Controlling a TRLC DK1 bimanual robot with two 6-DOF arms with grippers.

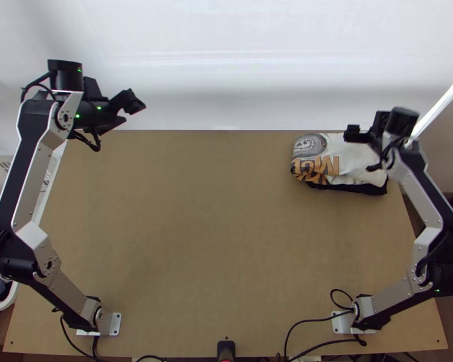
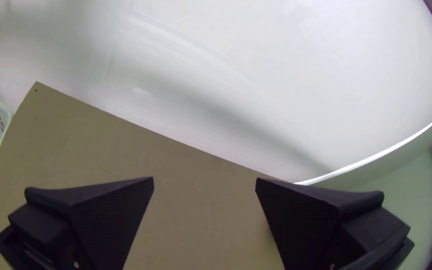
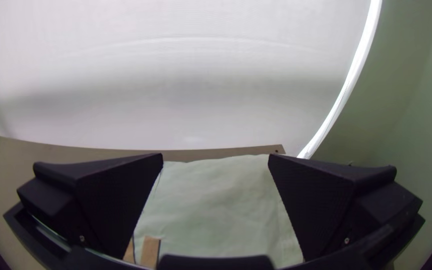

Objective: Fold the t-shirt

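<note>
In the top view, a folded white t-shirt (image 1: 341,158) with a grey and orange print lies at the table's far right, with black cloth under its near edge. My right gripper (image 1: 360,134) is above the shirt's far part. The right wrist view shows the right gripper (image 3: 216,160) open, with the white shirt (image 3: 211,200) below and between its fingers. My left gripper (image 1: 136,110) is at the far left corner, away from the shirt. From its wrist, the left gripper (image 2: 204,182) stands open over bare table.
The light wooden table (image 1: 202,229) ends at a white wall or screen (image 1: 226,66) on the far side. At the left edge stands a white basket (image 1: 9,301) with dark cloth in it. Black cables (image 1: 314,320) lie along the near edge.
</note>
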